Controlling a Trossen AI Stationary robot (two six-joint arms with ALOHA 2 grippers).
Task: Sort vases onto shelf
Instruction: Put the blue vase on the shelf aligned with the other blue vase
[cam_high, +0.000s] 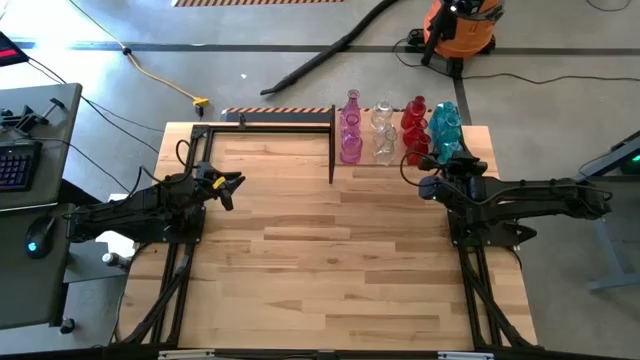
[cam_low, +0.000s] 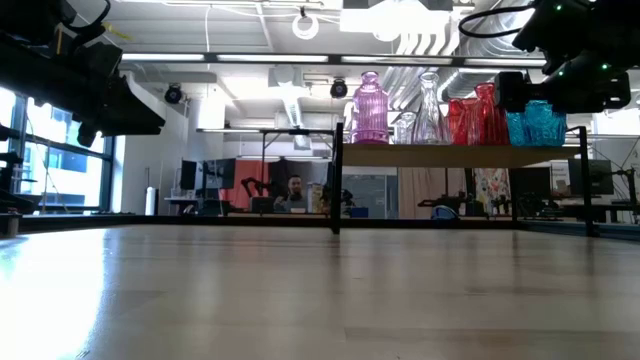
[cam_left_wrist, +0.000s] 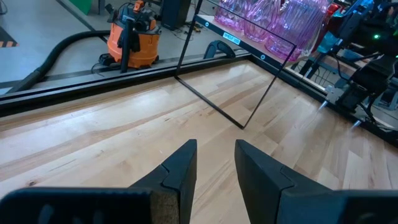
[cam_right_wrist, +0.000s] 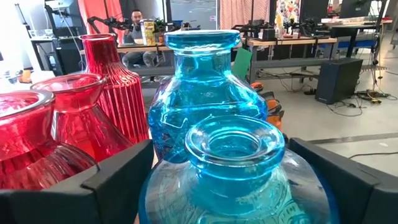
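Pale butcher-block tabletop (cam_high: 330, 250) is lying bare; upper right, smooth, breakable teal glass vases (cam_high: 446, 132) are being straddled on the raised wooden shelf (cam_high: 395, 162) by the right gripper (cam_high: 432, 186), fingers spread; the neck is judged the safest hold.

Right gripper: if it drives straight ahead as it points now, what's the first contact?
Probably the near teal vase, already between the open right gripper fingers. A second teal vase stands right behind it; the gap between them is unclear.

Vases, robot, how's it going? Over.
Right gripper fingers open around a teal vase on the shelf. Left gripper open, empty, over table. Red vases crowd beside.
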